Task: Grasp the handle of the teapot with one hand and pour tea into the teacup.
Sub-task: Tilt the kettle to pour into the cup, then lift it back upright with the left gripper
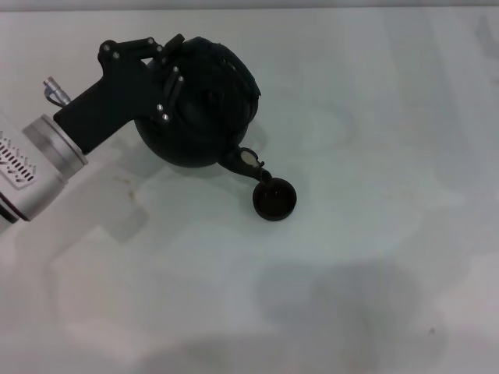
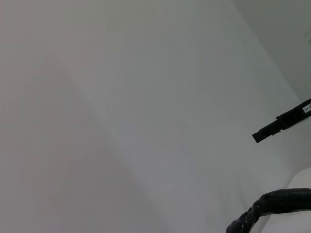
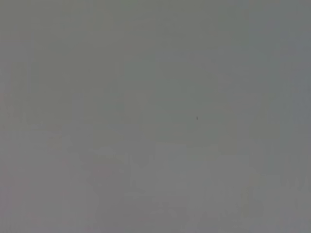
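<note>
In the head view the black teapot (image 1: pixel 204 105) hangs tilted, its short spout (image 1: pixel 248 162) pointing down toward the rim of the tiny dark teacup (image 1: pixel 274 200), which stands on the white table (image 1: pixel 374 156). My left gripper (image 1: pixel 166 78), black on a silver wrist, reaches in from the left and is shut on the teapot's handle over the top of the pot; the handle is mostly hidden beneath the fingers. In the left wrist view a piece of the rough wrapped handle (image 2: pixel 274 203) shows, with a black finger (image 2: pixel 284 121) beyond it. My right gripper is out of view.
The white table runs open to the right and front of the cup. The right wrist view shows only a plain grey surface (image 3: pixel 155 116).
</note>
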`<state>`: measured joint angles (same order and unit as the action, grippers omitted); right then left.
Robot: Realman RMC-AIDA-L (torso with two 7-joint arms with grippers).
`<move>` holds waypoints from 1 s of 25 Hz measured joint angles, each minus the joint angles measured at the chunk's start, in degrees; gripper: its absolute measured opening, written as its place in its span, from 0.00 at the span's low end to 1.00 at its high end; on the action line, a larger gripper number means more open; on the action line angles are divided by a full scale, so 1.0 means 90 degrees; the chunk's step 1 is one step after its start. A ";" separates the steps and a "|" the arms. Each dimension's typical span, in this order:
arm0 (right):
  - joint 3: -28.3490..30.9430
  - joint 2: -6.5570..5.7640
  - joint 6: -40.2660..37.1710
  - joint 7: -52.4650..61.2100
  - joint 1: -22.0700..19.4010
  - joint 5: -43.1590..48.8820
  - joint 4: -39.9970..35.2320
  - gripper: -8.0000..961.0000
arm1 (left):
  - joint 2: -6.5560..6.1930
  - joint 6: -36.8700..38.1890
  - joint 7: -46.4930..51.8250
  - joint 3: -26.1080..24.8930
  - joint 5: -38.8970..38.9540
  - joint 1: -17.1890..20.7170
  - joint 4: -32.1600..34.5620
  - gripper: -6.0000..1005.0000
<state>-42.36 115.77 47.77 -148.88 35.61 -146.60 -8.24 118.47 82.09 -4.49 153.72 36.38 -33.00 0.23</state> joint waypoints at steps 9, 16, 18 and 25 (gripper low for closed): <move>0.0000 -0.0002 -0.0031 0.0000 0.0009 0.0000 -0.0003 0.89 | 0.0000 0.0000 -0.0091 0.0000 -0.0019 -0.0077 -0.0046 0.11; 0.0009 -0.0002 -0.0036 0.0000 -0.0009 0.0000 -0.0003 0.89 | 0.0004 0.0000 -0.0149 0.0000 -0.0030 -0.0147 -0.0111 0.11; 0.0010 -0.0002 -0.0036 -0.0001 -0.0011 0.0000 -0.0003 0.89 | 0.0008 0.0000 -0.0149 0.0000 -0.0048 -0.0151 -0.0130 0.11; 0.0010 -0.0002 -0.0033 -0.0001 -0.0001 0.0000 -0.0003 0.89 | 0.0006 -0.0001 -0.0149 0.0000 -0.0114 -0.0152 -0.0136 0.11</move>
<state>-42.27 115.75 47.47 -148.89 35.60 -146.60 -8.27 118.53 82.08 -5.83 153.72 35.36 -34.37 -0.99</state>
